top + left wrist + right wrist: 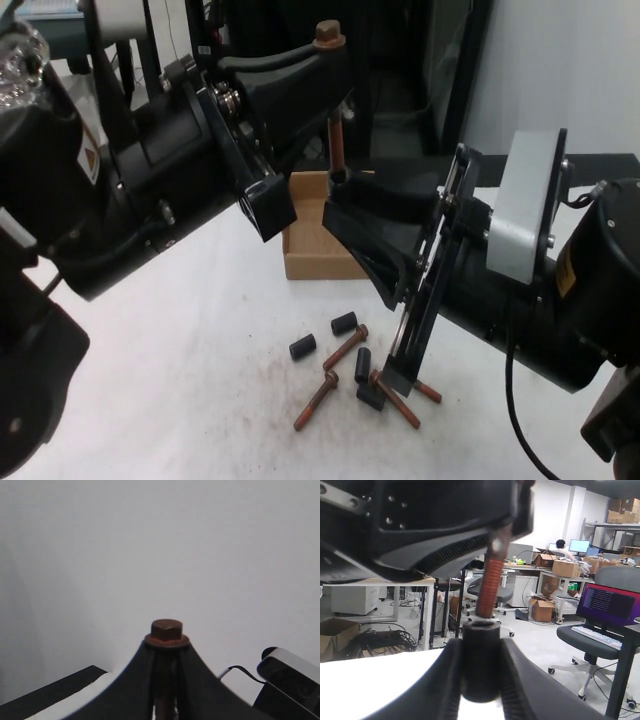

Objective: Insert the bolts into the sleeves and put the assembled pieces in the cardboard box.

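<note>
While the left gripper [166, 656] clamps a rusty bolt [166, 630] head-up, the right gripper [480, 680] clamps a black sleeve [480, 647] at the bolt's lower end, near the cardboard box [310, 265].

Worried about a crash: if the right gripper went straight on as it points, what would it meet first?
The rusty threaded bolt at the black cylindrical sleeve the right gripper holds, then probably the left gripper; depth unclear.

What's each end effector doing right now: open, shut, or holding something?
Left end effector: shut on a bolt, head up.
Right end effector: shut on a black sleeve, just below that bolt's threaded end.
</note>
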